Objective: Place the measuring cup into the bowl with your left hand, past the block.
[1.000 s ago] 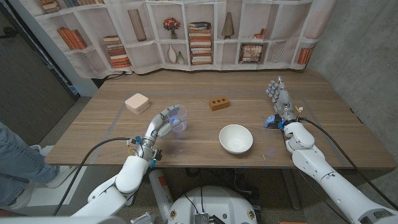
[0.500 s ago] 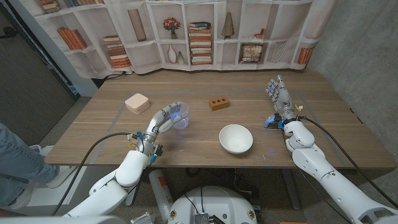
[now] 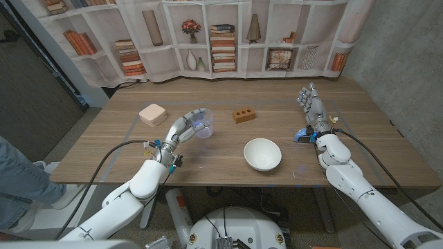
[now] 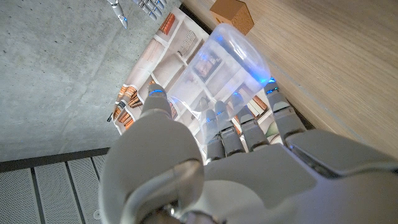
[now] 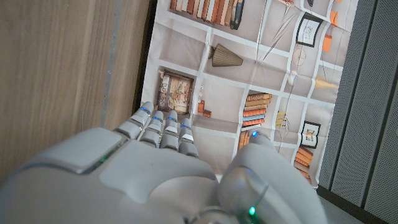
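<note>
Nearest the robot, the white bowl (image 3: 262, 153) sits by the front edge, right of centre, nothing in it yet. The left hand (image 3: 181, 128) is up off the table w/ the clear measuring cup (image 3: 201, 124) gripped in its fingers (image 4: 231, 127), the cup roughly upright w/ its mouth pointing up. Risk 1: the cup is smooth plastic, held from one side, so it could slip or roll out of the grasp mid-carry, esp. if the wrist turns. Farther back, the orange block (image 3: 243, 114) stands between cup and bowl's far side, near but apart from both; risk 2: a low or straight swing could clip it w/ the cup or knuckles and knock it toward the bowl. Risk 3: letting go high or off-centre may bounce the cup off the bowl rim or tip the bowl. The tan square pad (image 3: 152, 114) lies left of the hand, out of the path. The right hand (image 3: 309, 106) stands idle at far right, fingers extended, holding nothing.
</note>
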